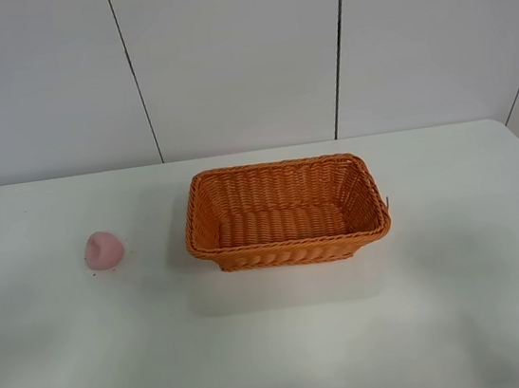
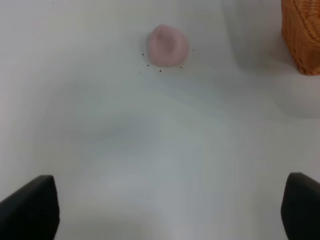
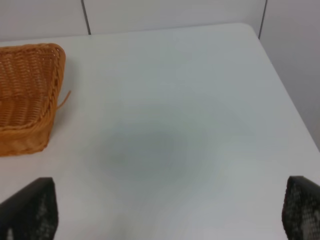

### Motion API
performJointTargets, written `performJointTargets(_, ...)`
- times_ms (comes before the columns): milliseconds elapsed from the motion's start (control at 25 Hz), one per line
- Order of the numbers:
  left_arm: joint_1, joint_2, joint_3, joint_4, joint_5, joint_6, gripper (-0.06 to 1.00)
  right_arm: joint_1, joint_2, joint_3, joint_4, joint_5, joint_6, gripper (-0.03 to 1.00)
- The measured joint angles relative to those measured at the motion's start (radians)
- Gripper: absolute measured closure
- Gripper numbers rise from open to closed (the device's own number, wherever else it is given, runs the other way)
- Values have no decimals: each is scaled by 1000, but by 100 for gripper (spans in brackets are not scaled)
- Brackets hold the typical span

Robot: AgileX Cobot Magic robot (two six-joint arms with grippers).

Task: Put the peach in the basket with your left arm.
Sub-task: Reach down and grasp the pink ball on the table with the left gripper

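Observation:
The pale pink peach [image 1: 103, 250] lies on the white table, left of the orange wicker basket [image 1: 286, 212], which stands empty at the table's middle. In the left wrist view the peach [image 2: 168, 45] lies well ahead of my left gripper [image 2: 165, 210], whose black fingertips [image 2: 30, 207] stand wide apart, open and empty; a corner of the basket [image 2: 302, 35] shows at the edge. My right gripper [image 3: 165, 212] is open and empty over bare table, with the basket's end [image 3: 27, 95] off to one side. Neither arm shows in the exterior high view.
The white table [image 1: 279, 344] has a rounded far right corner [image 3: 250, 30] and a white panelled wall [image 1: 232, 54] behind it. A loose wicker strand [image 3: 64, 99] sticks out from the basket's right end. Small dark specks [image 2: 148, 65] lie around the peach.

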Motion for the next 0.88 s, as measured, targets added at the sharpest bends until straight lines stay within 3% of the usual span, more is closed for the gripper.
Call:
performJointTargets(560,0,942,-371,0,-12,17,-5,0,0,0,0,0,0,27)
performJointTargets(880,0,1455,-671,0,-32,79,-5,0,0,0,0,0,0,27)
